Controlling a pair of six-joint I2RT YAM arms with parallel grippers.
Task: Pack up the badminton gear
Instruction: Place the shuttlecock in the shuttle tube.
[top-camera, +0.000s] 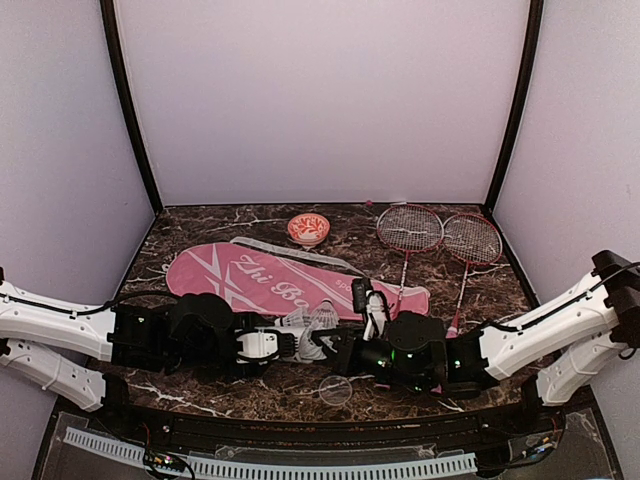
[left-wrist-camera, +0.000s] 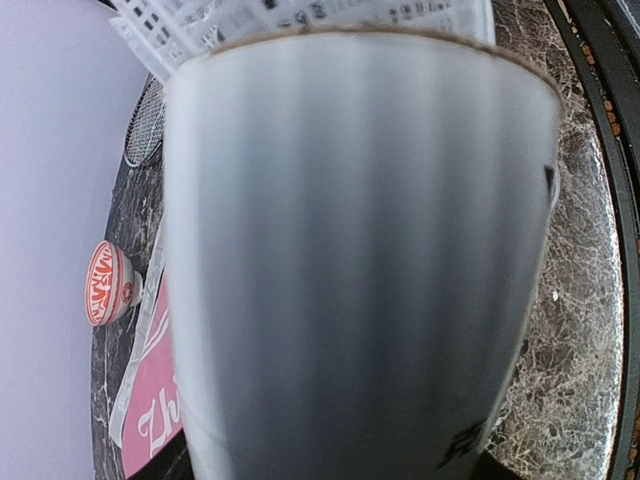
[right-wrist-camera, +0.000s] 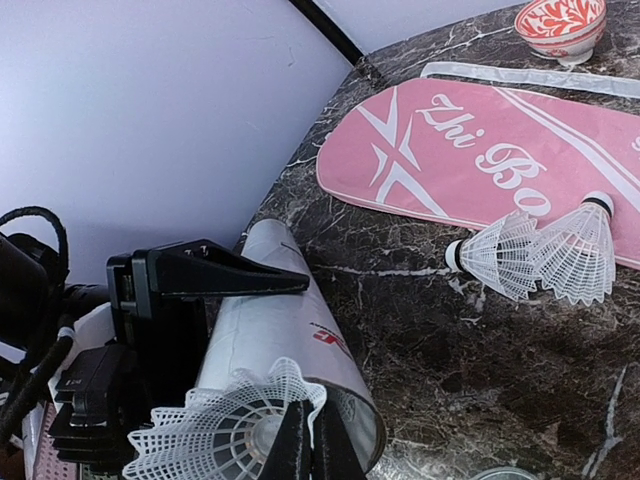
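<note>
Right wrist view puts your right gripper (right-wrist-camera: 310, 440) pinched shut on the feather skirt of a shuttlecock (right-wrist-camera: 225, 430), held just at the open mouth of the long white tube (right-wrist-camera: 290, 335). Your left gripper (top-camera: 258, 345) is clamped around that tube, holding it roughly level by the near edge of the table (top-camera: 190, 235), about midway along it. Two loose shuttlecocks (right-wrist-camera: 540, 250) lie nested together against the near edge of the pink racket cover (right-wrist-camera: 470, 160). The two rackets (top-camera: 440, 235) sit toward the far right corner.

Your main risk, as I judge it, is alignment. The skirt looks about as wide as the mouth and sits off to one side, so a push could snag feathers on the rim and crumple them. Push hard and the tube may slide or twist in the left jaws. The pinch itself could also crease the skirt.
</note>
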